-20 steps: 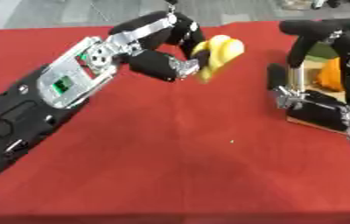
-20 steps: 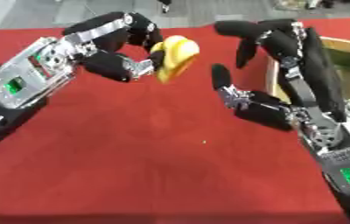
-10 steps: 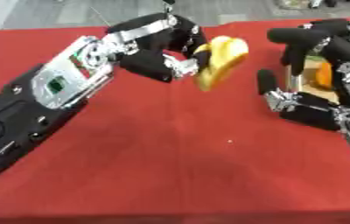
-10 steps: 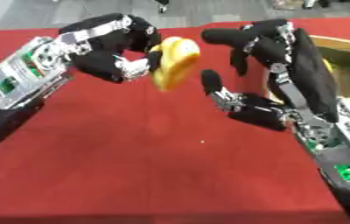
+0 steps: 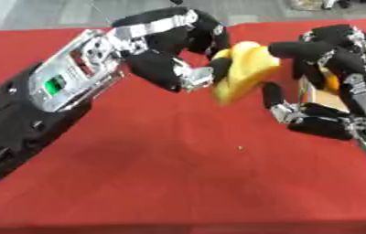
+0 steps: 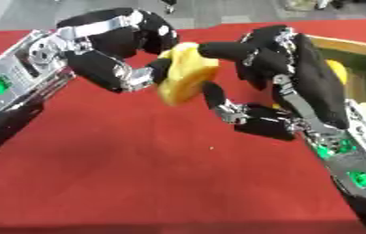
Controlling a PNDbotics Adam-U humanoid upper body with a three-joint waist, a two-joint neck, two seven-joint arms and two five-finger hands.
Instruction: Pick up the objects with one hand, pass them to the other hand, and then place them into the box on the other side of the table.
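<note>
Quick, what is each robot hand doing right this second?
Left hand: shut on the yellow object, held above the red table.
Right hand: open, fingers reaching over the yellow object, not yet curled round it.

Left arm reached in from the lower left, raised above the tabletop | left hand (image 5: 174,68) had fingers and thumb curled, pinching a yellow object (image 5: 240,71) | right arm came up from the lower right | right hand (image 6: 270,68) was spread, upper fingers over the object, thumb below.
</note>
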